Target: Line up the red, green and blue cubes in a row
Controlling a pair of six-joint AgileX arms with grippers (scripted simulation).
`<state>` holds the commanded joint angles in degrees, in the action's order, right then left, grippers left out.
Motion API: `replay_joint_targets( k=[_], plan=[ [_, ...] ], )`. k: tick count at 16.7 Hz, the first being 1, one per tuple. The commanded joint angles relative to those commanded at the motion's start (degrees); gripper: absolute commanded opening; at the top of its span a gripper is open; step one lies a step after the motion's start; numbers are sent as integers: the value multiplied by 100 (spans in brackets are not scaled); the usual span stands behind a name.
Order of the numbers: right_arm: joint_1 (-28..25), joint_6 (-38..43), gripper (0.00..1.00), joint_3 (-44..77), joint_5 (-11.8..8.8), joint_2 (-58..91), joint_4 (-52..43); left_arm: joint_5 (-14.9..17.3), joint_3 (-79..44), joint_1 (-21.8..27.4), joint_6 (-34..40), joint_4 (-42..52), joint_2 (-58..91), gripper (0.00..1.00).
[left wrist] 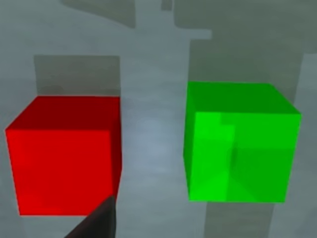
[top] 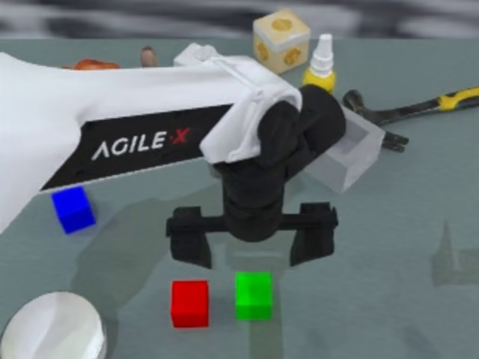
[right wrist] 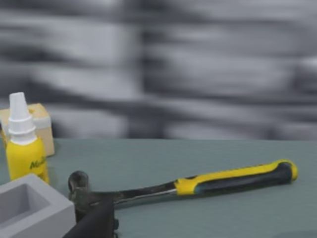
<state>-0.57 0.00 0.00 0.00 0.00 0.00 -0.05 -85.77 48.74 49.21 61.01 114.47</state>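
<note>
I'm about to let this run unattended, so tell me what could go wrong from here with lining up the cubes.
1. The left gripper hangs open just behind the red cube and green cube, which sit close together; a careless move could knock them out of line.
2. The blue cube lies apart at the table's left, beside the left arm, so fetching it means reaching back.
3. The white round object near the red cube crowds that end of the row.

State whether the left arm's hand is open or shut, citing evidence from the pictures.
Open. In the top view the left hand hovers above the red cube and green cube, fingers spread wide, holding nothing.
</note>
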Motion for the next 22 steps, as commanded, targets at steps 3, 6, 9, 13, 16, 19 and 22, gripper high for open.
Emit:
replay_joint_targets(
  k=[3,6,9,13,16,19,22],
  plan=[
    [0,0,100,0,0,0,0,-1,-22,-66,-180,9,29,100],
    [0,0,100,0,0,0,0,-4,-98,-332,-898,40,133,100],
    [0,0,100,0,0,0,0,-3,-166,-795,-2100,67,248,100],
    [0,0,100,0,0,0,0,4,-157,-1631,-4299,70,340,100],
    [0,0,100,0,0,0,0,8,-107,-2330,-6243,65,390,100],
    [0,0,100,0,0,0,0,7,-49,-3017,-8127,39,405,100],
    [0,0,100,0,0,0,0,6,26,-3627,-9583,-44,325,100]
  ],
)
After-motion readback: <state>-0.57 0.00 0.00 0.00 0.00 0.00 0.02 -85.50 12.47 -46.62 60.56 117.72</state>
